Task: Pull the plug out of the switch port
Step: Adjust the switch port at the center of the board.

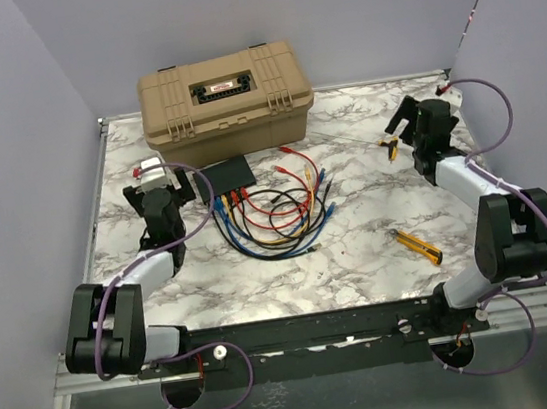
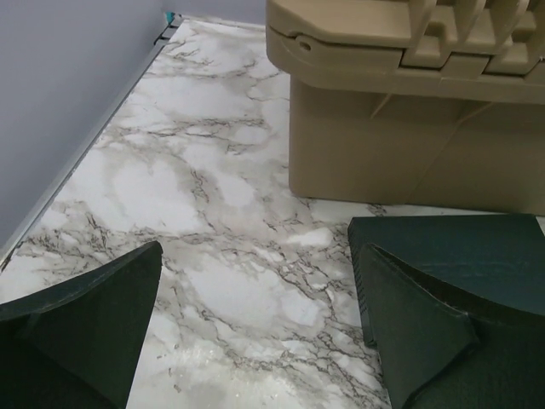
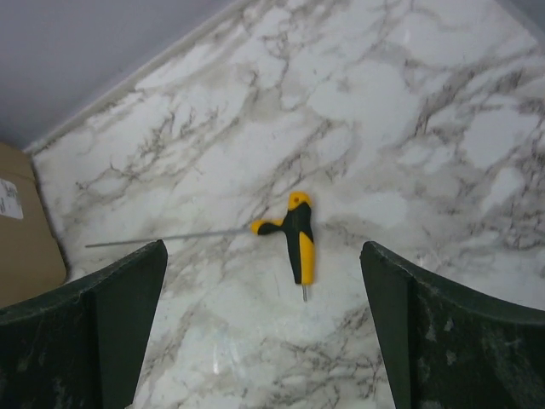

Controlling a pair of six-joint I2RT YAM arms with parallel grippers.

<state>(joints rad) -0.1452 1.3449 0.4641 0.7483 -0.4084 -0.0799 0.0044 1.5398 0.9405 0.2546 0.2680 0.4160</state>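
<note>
Nothing pulled yet: the plugs (image 1: 230, 201) sit in the switch (image 1: 225, 174), along its 6 o'clock edge. The left gripper (image 1: 158, 188) hangs spread and empty just at the switch's 9 o'clock. The right gripper (image 1: 403, 119), spread too, hovers well off toward 3 o'clock over a yellow-handled tool (image 3: 295, 234).

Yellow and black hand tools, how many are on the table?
2: a T-handle hex key far right beside the right gripper; a utility knife front right. Others may hide behind the toolbox.
</note>
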